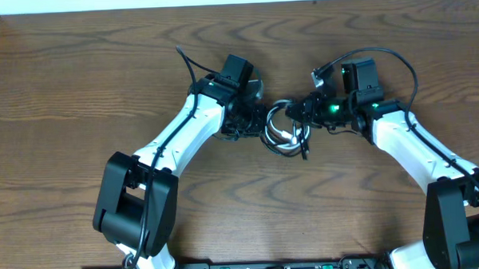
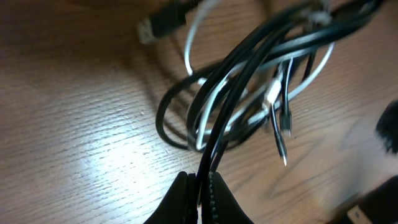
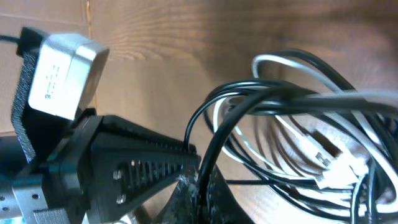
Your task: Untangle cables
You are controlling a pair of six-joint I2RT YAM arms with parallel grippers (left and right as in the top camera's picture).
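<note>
A tangled bundle of black and white cables (image 1: 281,135) lies between the two grippers at the table's middle. My left gripper (image 1: 257,122) holds its left side and my right gripper (image 1: 303,112) its right side. In the left wrist view the jaws (image 2: 200,186) are shut on a black cable strand that runs up into the loops (image 2: 242,93); small plug ends (image 2: 283,134) hang there. In the right wrist view the jaws (image 3: 202,183) are shut on a black cable leading into the black and white loops (image 3: 298,124).
A black USB plug (image 2: 160,23) hangs in the air beside the tangle. The left gripper's finger and white camera block (image 3: 62,74) sit close beside the right jaws. The table's back edge (image 1: 235,4) runs along the top.
</note>
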